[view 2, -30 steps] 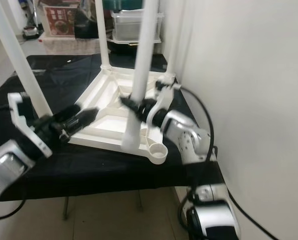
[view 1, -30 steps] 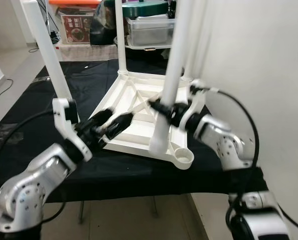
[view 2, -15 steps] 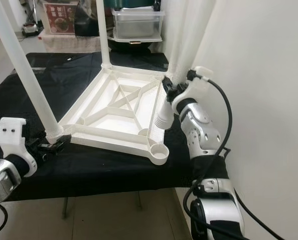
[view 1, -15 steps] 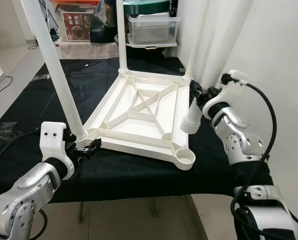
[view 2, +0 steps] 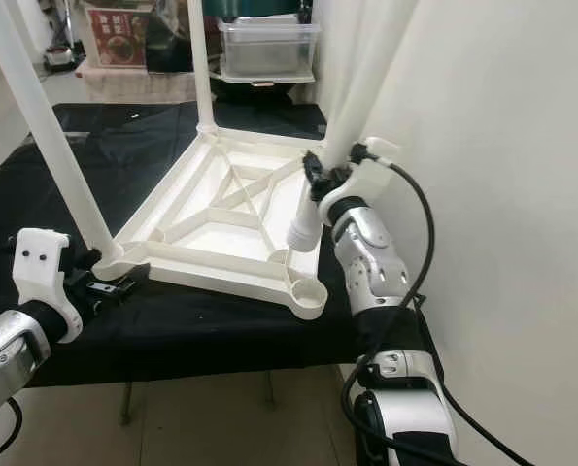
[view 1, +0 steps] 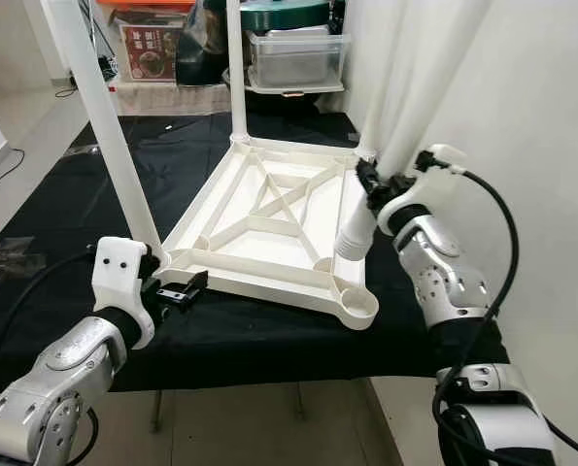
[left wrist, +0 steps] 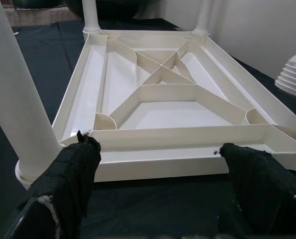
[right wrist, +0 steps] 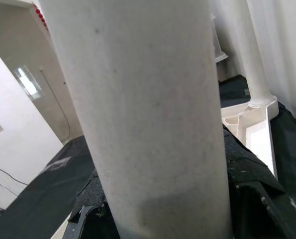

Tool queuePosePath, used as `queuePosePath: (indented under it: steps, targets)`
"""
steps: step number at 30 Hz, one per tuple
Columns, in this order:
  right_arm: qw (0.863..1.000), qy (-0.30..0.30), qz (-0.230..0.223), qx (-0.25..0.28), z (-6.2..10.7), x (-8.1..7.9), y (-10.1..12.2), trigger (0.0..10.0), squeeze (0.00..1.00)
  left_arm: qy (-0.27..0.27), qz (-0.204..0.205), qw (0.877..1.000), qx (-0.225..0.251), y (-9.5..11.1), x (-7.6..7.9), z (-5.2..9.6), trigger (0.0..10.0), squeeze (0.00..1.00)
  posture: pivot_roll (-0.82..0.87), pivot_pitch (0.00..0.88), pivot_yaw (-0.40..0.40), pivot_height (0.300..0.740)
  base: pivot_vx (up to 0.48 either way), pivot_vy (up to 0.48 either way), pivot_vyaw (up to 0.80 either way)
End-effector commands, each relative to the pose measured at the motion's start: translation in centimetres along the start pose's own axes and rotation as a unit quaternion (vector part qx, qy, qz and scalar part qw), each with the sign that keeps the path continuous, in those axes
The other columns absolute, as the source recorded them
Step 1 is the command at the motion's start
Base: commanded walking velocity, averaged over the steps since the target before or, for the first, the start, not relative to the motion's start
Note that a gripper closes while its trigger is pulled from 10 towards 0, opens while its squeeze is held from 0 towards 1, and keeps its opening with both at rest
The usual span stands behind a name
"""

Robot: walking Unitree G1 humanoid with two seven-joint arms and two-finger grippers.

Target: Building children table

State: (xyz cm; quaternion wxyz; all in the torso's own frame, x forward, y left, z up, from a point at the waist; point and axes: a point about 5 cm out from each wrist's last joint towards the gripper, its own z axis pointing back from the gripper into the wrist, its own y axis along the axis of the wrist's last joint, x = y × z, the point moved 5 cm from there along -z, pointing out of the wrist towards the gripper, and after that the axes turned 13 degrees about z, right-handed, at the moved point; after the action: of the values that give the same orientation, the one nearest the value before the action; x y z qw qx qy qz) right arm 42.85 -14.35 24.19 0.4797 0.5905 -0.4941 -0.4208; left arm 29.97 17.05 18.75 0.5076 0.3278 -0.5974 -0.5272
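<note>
Room: white wall [view 1: 541, 116] on the robot's right; clear plastic storage bins [view 1: 293, 58] and a box stand on a low cloth-covered surface beyond the table.
Table: a table draped in black cloth [view 1: 65, 214] carries the work.
White plastic children's tabletop: the tabletop [view 1: 269, 228] lies upside down on the cloth, its ribbed underside with crossed braces facing up; three legs stand upright in its corner sockets, and the near right socket [view 1: 355, 306] is open.
Loose white plastic leg: the leg [view 1: 386, 136] is tilted, its ridged lower end [view 2: 301, 233] hanging just above the tabletop's right rim, near the open socket but not in it.
Right gripper: the right gripper [view 1: 374, 182] has its fingers clamped on the loose leg partway up; the right wrist view shows the leg's rough surface [right wrist: 152, 124] pressed between the black fingers [right wrist: 247, 169].
Left gripper: the left gripper [view 1: 180, 289] sits low at the tabletop's near left corner, beside the standing near left leg [view 1: 114, 146].
Left wrist view: the two black fingers [left wrist: 70, 167] stand well apart, empty, facing the tabletop's near rim [left wrist: 182, 164]; the corner leg's base [left wrist: 18, 124] is just beside one of them.
</note>
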Motion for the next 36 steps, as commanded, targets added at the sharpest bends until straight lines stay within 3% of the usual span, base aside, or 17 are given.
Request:
queuePosePath:
  steps: [1, 6, 7, 8, 9, 11, 12, 13, 14, 15, 16, 18, 19, 20, 23, 30, 36]
  targets:
    - [1.0, -0.002, -0.005, 0.017, -0.1, 0.0, 0.7, 0.0, 0.0, 0.004, -0.007, 1.0, -0.005, -0.3, -0.2, 0.3, 10.0, 0.0, 0.04, 0.0, -0.054, 0.74, 0.0, 0.0, 0.0]
    - [1.0, 0.008, -0.012, 0.022, 0.0, -0.3, 0.8, 0.0, 0.0, 0.004, -0.01, 1.0, -0.001, -0.3, -0.2, 0.4, 10.0, 0.0, 0.04, 0.0, -0.056, 0.74, 0.0, 0.0, 0.0]
    - [0.997, 0.055, -0.029, 0.035, 0.1, -2.0, 1.3, 0.0, 0.0, -0.024, -0.003, 1.0, 0.005, -0.1, 0.5, 0.4, 10.0, 0.0, 0.04, 0.0, -0.057, 0.74, 0.0, 0.0, 0.0]
    - [0.997, 0.055, -0.029, 0.035, 0.1, -2.0, 1.3, 0.0, 0.0, -0.024, -0.003, 1.0, 0.005, -0.1, 0.5, 0.4, 10.0, 0.0, 0.04, 0.0, -0.057, 0.74, 0.0, 0.0, 0.0]
    - [0.991, 0.113, -0.058, 0.048, 0.5, -4.1, 2.0, 0.0, 0.0, -0.06, -0.001, 0.998, 0.006, -0.1, 1.4, 0.5, 10.0, 0.0, 0.04, 0.0, -0.054, 0.74, 0.0, 0.0, 0.0]
    - [0.991, 0.113, -0.058, 0.048, 0.5, -4.1, 2.0, 0.0, 0.0, -0.06, -0.001, 0.998, 0.006, -0.1, 1.4, 0.5, 10.0, 0.0, 0.04, 0.0, -0.054, 0.74, 0.0, 0.0, 0.0]
    - [0.976, 0.182, -0.094, 0.069, 1.2, -6.5, 3.4, 0.0, 0.0, -0.104, 0.001, 0.995, 0.002, -0.1, 2.5, 0.7, 10.0, 0.0, 0.04, 0.0, -0.052, 0.74, 0.0, 0.0, 0.0]
    - [0.976, 0.182, -0.094, 0.069, 1.2, -6.5, 3.4, 0.0, 0.0, -0.104, 0.001, 0.995, 0.002, -0.1, 2.5, 0.7, 10.0, 0.0, 0.04, 0.0, -0.052, 0.74, 0.0, 0.0, 0.0]
    - [0.952, 0.259, -0.139, 0.091, 2.1, -8.8, 5.4, 0.0, 0.0, -0.148, 0.007, 0.989, -0.007, -0.2, 3.5, 1.2, 10.0, 0.0, 0.04, 0.0, -0.051, 0.74, 0.0, 0.0, 0.0]
    - [0.952, 0.259, -0.139, 0.091, 2.1, -8.8, 5.4, 0.0, 0.0, -0.148, 0.007, 0.989, -0.007, -0.2, 3.5, 1.2, 10.0, 0.0, 0.04, 0.0, -0.051, 0.74, 0.0, 0.0, 0.0]
    - [0.924, 0.322, -0.172, 0.111, 3.1, -10.4, 7.3, 0.0, 0.0, -0.186, 0.004, 0.982, -0.016, -0.2, 4.2, 1.6, 10.0, 0.0, 0.04, 0.0, -0.054, 0.74, 0.0, 0.0, 0.0]
    - [0.924, 0.322, -0.172, 0.111, 3.1, -10.4, 7.3, 0.0, 0.0, -0.186, 0.004, 0.982, -0.016, -0.2, 4.2, 1.6, 10.0, 0.0, 0.04, 0.0, -0.054, 0.74, 0.0, 0.0, 0.0]
    - [0.901, 0.373, -0.184, 0.126, 4.0, -11.6, 8.7, 0.0, 0.0, -0.211, -0.003, 0.977, -0.027, -0.3, 4.7, 1.8, 10.0, 0.0, 0.04, 0.0, -0.059, 0.74, 0.0, 0.0, 0.0]
    - [0.901, 0.373, -0.184, 0.126, 4.0, -11.6, 8.7, 0.0, 0.0, -0.211, -0.003, 0.977, -0.027, -0.3, 4.7, 1.8, 10.0, 0.0, 0.04, 0.0, -0.059, 0.74, 0.0, 0.0, 0.0]
    - [0.871, 0.443, -0.168, 0.133, 5.9, -13.9, 9.2, 0.0, 0.0, -0.217, -0.033, 0.975, -0.029, 0.1, 4.5, 1.2, 10.0, 0.0, 0.04, 0.0, -0.066, 0.74, 0.0, 0.0, 0.0]
    - [0.856, 0.475, -0.151, 0.136, 7.3, -15.0, 8.9, 0.0, 0.0, -0.211, -0.044, 0.976, -0.012, 0.9, 4.2, 0.6, 10.0, 0.0, 0.04, 0.0, -0.064, 0.74, 0.0, 0.0, 0.0]
    - [0.851, 0.493, -0.136, 0.123, 8.4, -16.0, 7.9, 0.0, 0.0, -0.26, -0.041, 0.965, -0.008, 1.5, 5.9, 0.4, 10.0, 0.0, 0.03, 0.0, -0.063, 0.74, 0.0, 0.0, 0.0]
